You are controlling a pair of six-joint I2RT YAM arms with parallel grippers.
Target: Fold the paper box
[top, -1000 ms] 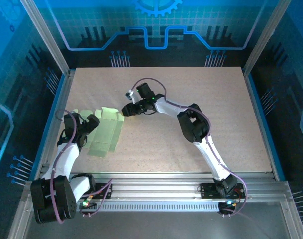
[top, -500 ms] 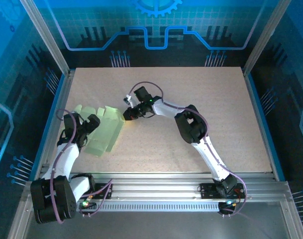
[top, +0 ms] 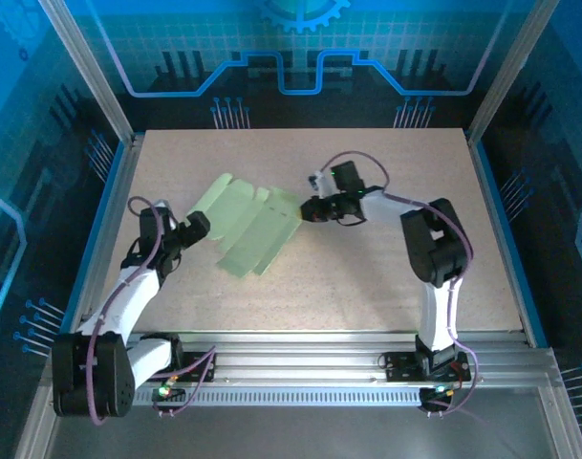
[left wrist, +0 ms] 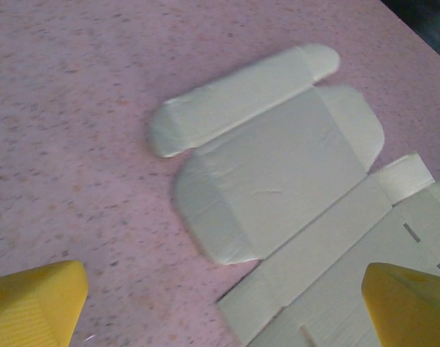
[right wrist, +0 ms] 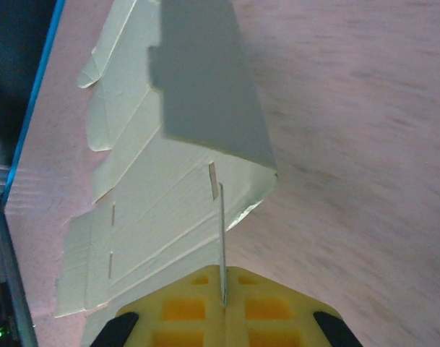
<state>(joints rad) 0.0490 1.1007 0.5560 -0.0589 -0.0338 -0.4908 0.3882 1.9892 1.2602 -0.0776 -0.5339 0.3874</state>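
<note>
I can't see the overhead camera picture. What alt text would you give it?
An unfolded pale-green paper box rests on a speckled table, its right edge pinched in the shut right gripper. The left gripper is open at the sheet's left side.

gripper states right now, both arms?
Left gripper: open, holding nothing.
Right gripper: closed on the edge of the paper box.

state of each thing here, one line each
paper box: unfolded cut-out sheet, lying mostly flat, one edge panel lifted
right gripper: shut on the paper box, pinching the lifted panel's edge
left gripper: open, holding nothing, over the sheet's rounded flaps at the other end
</note>
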